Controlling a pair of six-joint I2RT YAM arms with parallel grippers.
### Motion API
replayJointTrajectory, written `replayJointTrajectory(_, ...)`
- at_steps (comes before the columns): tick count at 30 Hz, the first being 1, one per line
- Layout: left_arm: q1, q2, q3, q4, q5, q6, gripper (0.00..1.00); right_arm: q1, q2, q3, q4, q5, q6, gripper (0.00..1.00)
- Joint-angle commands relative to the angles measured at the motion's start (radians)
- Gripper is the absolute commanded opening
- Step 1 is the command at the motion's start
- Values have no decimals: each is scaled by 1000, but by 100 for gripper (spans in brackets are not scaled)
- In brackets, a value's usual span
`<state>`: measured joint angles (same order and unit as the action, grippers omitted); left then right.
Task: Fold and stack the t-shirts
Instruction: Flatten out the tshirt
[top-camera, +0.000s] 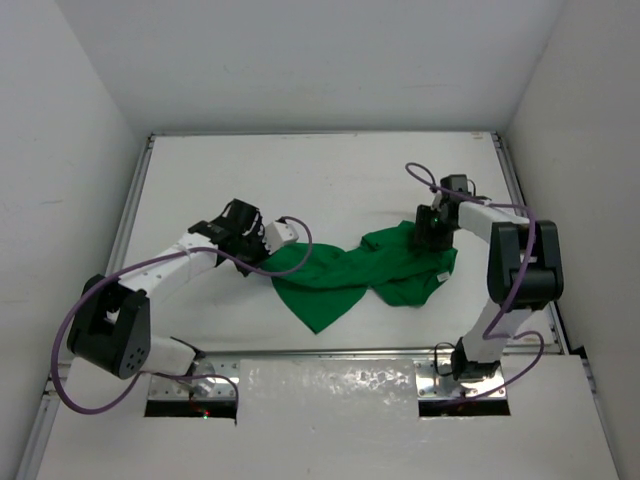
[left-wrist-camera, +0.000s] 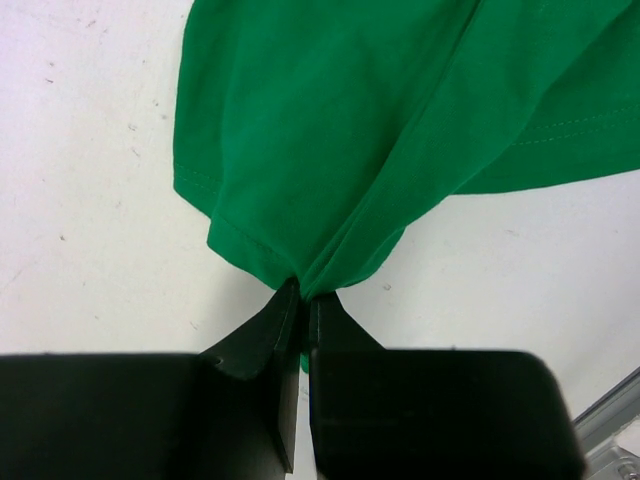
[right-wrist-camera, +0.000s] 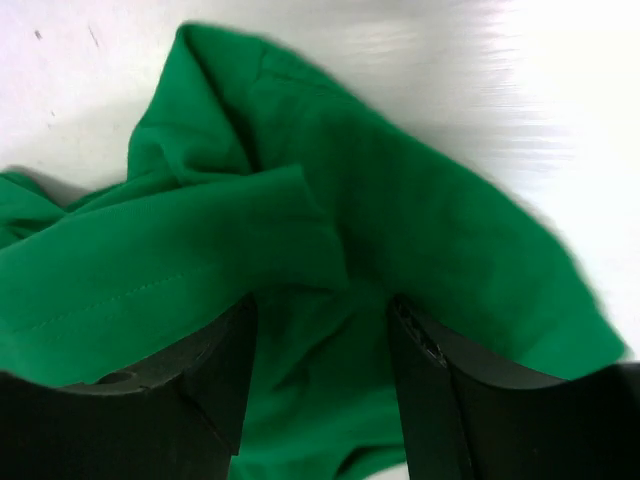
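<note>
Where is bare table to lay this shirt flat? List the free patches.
Widest bare table: the far stretch between the back edge and the t-shirt. A narrow strip runs between the shirt's near tip and the near edge. Crowded: the middle band, where the left gripper pinches the cloth and the open right gripper straddles it.

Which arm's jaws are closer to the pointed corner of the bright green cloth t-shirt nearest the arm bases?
Left. The left gripper pinches the bright green cloth t-shirt up-left of that pointed corner; the right gripper straddles its far right end, jaws apart.
</note>
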<state>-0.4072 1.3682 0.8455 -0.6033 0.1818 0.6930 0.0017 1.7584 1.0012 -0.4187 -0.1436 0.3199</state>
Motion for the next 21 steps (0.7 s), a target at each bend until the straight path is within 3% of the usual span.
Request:
replayJointTrajectory(1, -8, -6, 18, 16, 8, -21, 0, 27, 35, 43, 61, -63, -15, 54)
replayJointTrajectory(7, -8, -3, 21, 11, -4, -18, 0, 29, 61, 39, 141, -67, -2, 56)
replayJointTrajectory(13, -8, -3, 18, 14, -13, -18, 0, 29, 67, 59, 189, -79, -15, 48)
replayJointTrajectory(16, -8, -1, 20, 19, -16, -18, 0, 34, 95, 66, 175, -79, -24, 37)
replayJointTrajectory(17, -8, 0, 21, 19, -21, -16, 0, 38, 101, 63, 175, -74, -27, 26)
replayJointTrajectory(20, -8, 3, 23, 20, -27, -18, 0, 40, 104, 51, 187, -85, -22, 10)
replayJointTrajectory(21, -8, 5, 24, 22, -31, -20, 0, 40, 105, 50, 187, -89, -21, 0)
